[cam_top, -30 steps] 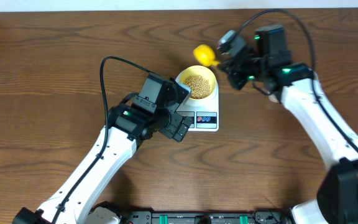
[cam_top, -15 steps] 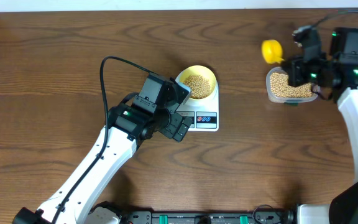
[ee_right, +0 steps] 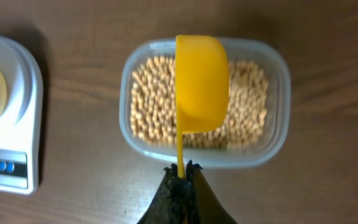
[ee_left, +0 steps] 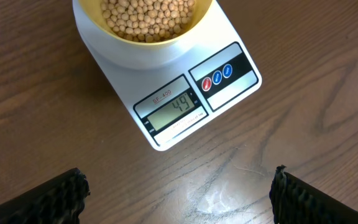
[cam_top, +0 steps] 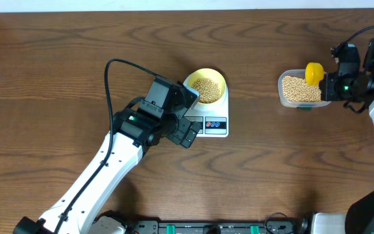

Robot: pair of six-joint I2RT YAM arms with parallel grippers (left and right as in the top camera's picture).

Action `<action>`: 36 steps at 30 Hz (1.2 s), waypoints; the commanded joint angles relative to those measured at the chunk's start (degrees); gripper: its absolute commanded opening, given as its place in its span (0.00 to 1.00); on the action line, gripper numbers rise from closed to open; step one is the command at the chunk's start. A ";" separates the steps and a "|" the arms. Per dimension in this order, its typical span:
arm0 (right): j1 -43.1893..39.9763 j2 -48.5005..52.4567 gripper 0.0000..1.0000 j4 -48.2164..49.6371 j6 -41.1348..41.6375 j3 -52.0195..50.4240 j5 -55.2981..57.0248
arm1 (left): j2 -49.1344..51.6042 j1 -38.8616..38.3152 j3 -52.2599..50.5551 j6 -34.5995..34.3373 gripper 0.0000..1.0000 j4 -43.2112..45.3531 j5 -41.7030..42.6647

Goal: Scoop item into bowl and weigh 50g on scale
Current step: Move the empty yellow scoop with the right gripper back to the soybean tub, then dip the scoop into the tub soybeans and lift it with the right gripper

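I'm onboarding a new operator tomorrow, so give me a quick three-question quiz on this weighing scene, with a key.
1. True or false: the bowl sits on the scale and has beans in it.
2. What does the display read? A) 0 B) 49 C) 75
3. What is the right gripper holding, and what is that thing above?

Key
1. True.
2. B.
3. The yellow scoop, held by its handle above the clear container of beans.
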 commanded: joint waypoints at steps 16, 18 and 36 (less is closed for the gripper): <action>0.72 7.37 0.01 -0.09 3.34 0.00 0.20 | 0.11 -0.02 -0.76 -0.33 0.96 0.00 -0.59; 0.72 7.37 0.01 -0.09 3.34 0.00 0.09 | 0.11 -0.02 -0.76 -0.33 0.96 0.00 -0.59; 3.30 7.48 0.01 0.98 3.98 -0.02 -1.84 | 0.11 -0.02 -0.76 -0.33 0.96 0.00 -0.59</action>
